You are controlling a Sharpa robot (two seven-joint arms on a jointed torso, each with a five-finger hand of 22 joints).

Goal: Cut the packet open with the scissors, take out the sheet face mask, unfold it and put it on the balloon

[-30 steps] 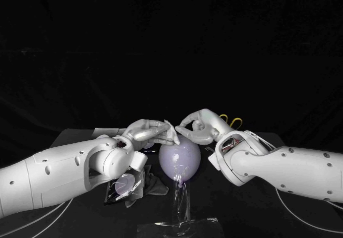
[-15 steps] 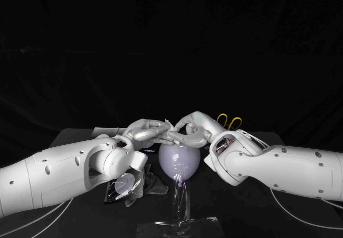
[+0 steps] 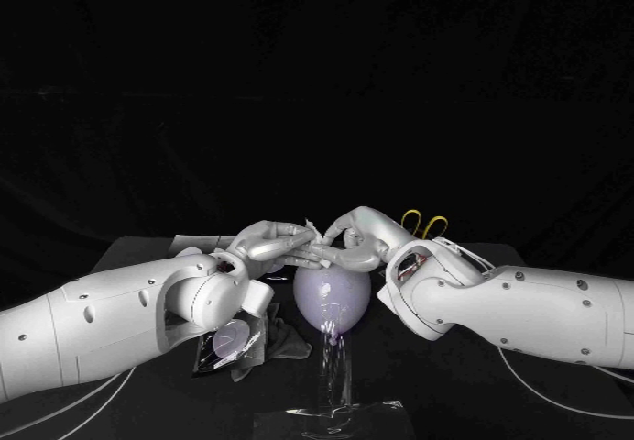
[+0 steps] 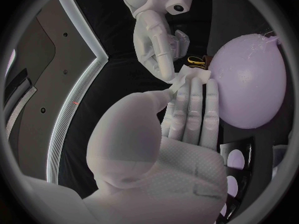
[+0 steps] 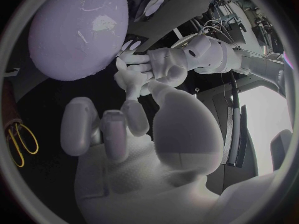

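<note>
The folded face mask (image 4: 188,77) sits right at the meeting point of the two hands, just over the rounded top of the balloon (image 3: 331,293). It shows as a small crumpled white wad, not yet opened out.

The left hand (image 3: 275,244) pinches it between the thumb and the straightened fingers (image 4: 198,109), which lie alongside the balloon's upper flank. The right hand (image 3: 356,236) comes in from the opposite side, its fingers curled toward the same spot. One of them reaches the left fingertips, but I cannot tell whether it has hold of the sheet or only touches it.

The balloon is pale lilac and egg-shaped. Its long axis is upright, with the narrow knotted end down on a clear stand (image 3: 331,376) that rests on the black surface (image 3: 436,394). So the mask lies at the top end of that axis, and both hands are about equally near it. To spread the sheet, they would probably have to draw apart sideways and then bring it down over the balloon's face.

The scissors (image 3: 423,220), with yellow handles, lie beyond the right wrist. A dark flat packet (image 3: 227,344) with pale ovals lies under the left forearm.
</note>
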